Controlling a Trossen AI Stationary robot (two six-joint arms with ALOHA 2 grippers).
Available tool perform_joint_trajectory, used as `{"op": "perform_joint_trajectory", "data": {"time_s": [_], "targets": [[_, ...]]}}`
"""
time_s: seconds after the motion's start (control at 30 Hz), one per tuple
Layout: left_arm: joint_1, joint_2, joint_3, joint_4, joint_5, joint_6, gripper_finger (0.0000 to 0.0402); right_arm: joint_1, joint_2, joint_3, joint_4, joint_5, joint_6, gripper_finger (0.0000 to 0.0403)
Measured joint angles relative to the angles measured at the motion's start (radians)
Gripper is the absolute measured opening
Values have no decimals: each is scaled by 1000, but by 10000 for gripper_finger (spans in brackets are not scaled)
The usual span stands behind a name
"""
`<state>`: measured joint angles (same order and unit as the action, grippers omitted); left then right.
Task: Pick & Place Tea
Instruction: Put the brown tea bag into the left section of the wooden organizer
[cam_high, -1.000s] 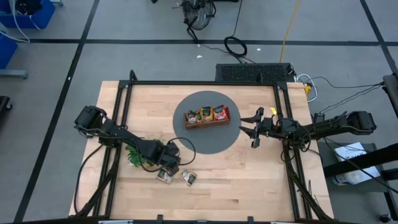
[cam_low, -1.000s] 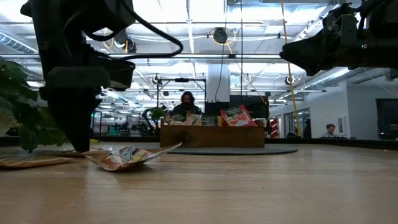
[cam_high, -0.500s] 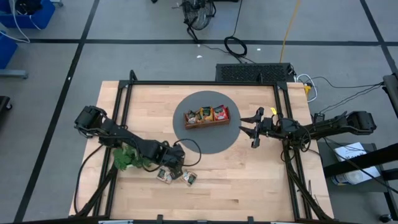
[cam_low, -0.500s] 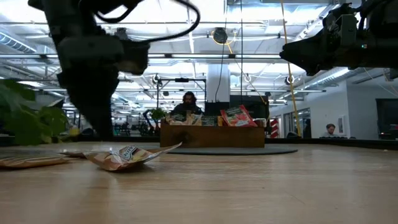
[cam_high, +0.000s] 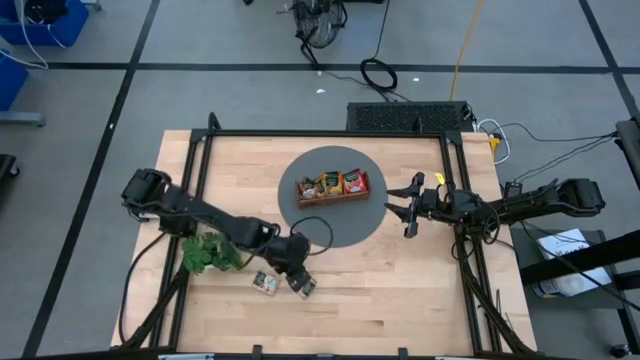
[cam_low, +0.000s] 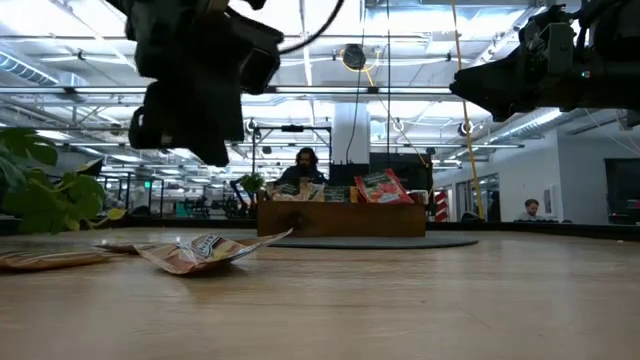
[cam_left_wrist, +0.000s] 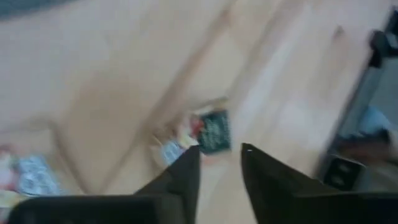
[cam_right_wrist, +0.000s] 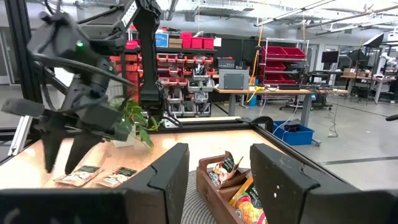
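Two pale tea sachets with dark green print (cam_high: 265, 283) (cam_high: 305, 288) lie flat on the wooden table near its front edge. They also show in the low view (cam_low: 205, 250) and the right wrist view (cam_right_wrist: 78, 176). My left gripper (cam_high: 298, 276) hangs open just above and between them, slanting down, with nothing between its fingers (cam_left_wrist: 221, 152) (cam_right_wrist: 60, 167). The brown wooden tray (cam_high: 332, 198) stands on a round grey mat (cam_high: 350, 235) and holds red, orange and pale sachets upright. My right gripper (cam_high: 408, 210) waits open at the mat's right rim, level, pointing at the tray (cam_right_wrist: 217, 186).
A green plant in a white pot stands on the table left of the sachets, beside my left arm. Black frame rails (cam_high: 200, 180) run along the table's left, right and far sides. Bare wood lies between the mat and the near edge. A person (cam_low: 303, 165) sits beyond the table.
My left gripper has risen from the tabletop beside the plant and gone toward the table's right edge, tipping to a shallower slant, and now hangs over the two loose sachets. The plant stays behind on the table, its leaves sunk lower. The sachets have not moved.
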<state>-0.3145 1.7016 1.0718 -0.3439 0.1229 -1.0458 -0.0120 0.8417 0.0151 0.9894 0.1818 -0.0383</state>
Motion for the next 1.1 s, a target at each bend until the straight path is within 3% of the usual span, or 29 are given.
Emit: {"op": "perform_joint_trajectory", "data": {"time_s": [0.1, 0.2, 0.33, 0.47, 0.7, 0.93, 1.1], "targets": [[30, 0, 0, 1, 137, 41, 174, 0, 0, 0, 0, 0, 0, 155], [45, 0, 0, 3, 245, 238, 227, 0, 0, 0, 0, 0, 0, 155], [25, 0, 0, -3, 262, 539, 278, 0, 0, 0, 0, 0, 0, 155], [6, 0, 0, -11, 158, 796, 299, 0, 0, 0, 0, 0, 0, 155], [33, 0, 0, -217, -5, 951, 294, 0, 0, 0, 0, 0, 0, 155], [18, 0, 0, -372, -223, 1253, 291, 0, 0, 0, 0, 0, 0, 155], [27, 0, 0, -353, -231, 1326, 289, 0, 0, 0, 0, 0, 0, 155]]}}
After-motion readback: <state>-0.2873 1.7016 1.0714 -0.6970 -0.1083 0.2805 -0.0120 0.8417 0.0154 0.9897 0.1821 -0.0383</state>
